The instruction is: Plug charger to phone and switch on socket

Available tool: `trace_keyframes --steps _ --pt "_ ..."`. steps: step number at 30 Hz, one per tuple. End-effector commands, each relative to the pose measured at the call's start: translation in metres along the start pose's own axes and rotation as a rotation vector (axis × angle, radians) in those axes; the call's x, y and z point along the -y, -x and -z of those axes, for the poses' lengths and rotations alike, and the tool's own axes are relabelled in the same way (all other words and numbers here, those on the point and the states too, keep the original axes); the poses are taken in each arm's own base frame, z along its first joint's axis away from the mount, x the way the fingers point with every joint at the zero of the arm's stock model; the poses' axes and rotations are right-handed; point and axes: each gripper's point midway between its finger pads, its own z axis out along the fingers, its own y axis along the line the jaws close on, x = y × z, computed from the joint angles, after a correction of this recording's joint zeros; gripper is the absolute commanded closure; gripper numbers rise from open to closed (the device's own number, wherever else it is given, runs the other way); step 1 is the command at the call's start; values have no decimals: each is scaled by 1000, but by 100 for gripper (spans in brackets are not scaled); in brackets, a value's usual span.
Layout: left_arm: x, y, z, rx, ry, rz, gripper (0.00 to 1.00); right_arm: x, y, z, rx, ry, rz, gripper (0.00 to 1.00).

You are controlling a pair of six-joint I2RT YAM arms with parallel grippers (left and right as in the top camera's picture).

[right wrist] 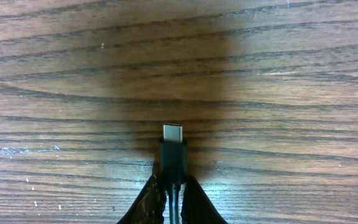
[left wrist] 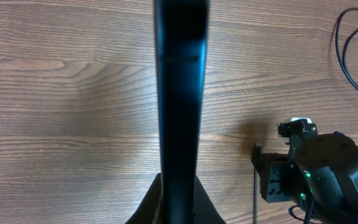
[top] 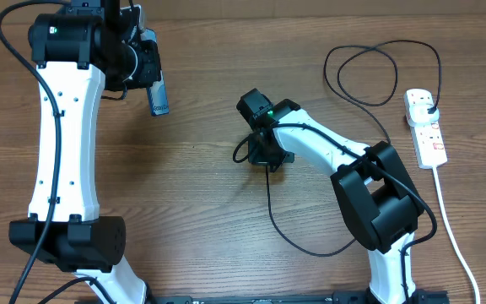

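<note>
My left gripper (top: 152, 80) is shut on the phone (top: 159, 100) and holds it above the table at the back left. In the left wrist view the phone (left wrist: 179, 93) shows edge-on as a dark slab between the fingers (left wrist: 179, 202). My right gripper (top: 266, 157) is at mid-table, shut on the charger's black connector (right wrist: 173, 163). The silver tip (right wrist: 173, 133) sticks out past the fingers (right wrist: 173, 196), just above the wood. The thin black charger cable (top: 298, 241) trails from the gripper, loops at the back right (top: 369, 76) and ends in a white plug (top: 429, 106) seated in the white socket strip (top: 429, 139).
The socket strip's thick white lead (top: 450, 228) runs down the right edge of the table. The right arm's body (top: 378, 198) stands over the cable at the front right. The right gripper also shows in the left wrist view (left wrist: 316, 177).
</note>
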Motion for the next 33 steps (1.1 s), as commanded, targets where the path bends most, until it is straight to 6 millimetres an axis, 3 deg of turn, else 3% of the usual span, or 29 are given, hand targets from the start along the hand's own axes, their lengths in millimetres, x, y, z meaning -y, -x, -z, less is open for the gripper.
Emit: trace_keyframes --steps 1,4,8,33 --pt "4 2 3 15 -5 6 96 12 -9 -22 -45 -62 -4 89" --pt "4 2 3 15 -5 6 96 13 -11 -22 -53 -68 -3 83" --pt "4 2 3 15 -5 6 96 14 -13 -21 -62 -69 -3 83" --pt "4 2 3 15 -4 6 96 11 -12 -22 -58 -54 -11 93"
